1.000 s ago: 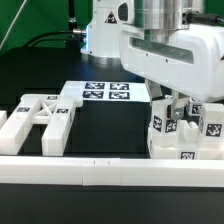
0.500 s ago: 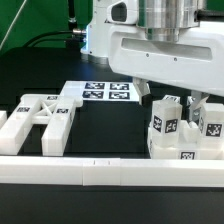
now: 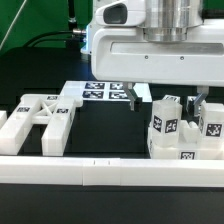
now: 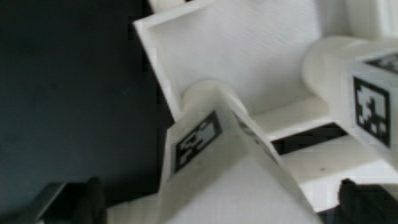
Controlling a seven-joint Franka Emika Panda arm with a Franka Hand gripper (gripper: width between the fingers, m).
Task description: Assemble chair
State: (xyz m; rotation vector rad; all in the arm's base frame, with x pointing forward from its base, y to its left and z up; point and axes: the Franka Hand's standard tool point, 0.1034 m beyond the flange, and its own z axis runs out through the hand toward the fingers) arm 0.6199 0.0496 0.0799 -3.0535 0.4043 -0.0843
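Observation:
The chair lies in white, tagged parts. An X-braced side frame lies flat at the exterior view's left. A cluster of upright tagged pieces on a chunky block stands at the right. My gripper hovers just above that cluster, its fingers spread wide and holding nothing. In the wrist view the dark fingertips sit on either side of a white tagged piece below, without touching it; my gripper is open.
The marker board lies behind, partly covered by the hand. A long low white border rail runs along the front. The robot base stands at the back.
The hand has opened wider. Its fingers, which were closer together above the right-hand pieces, now stand wide apart.

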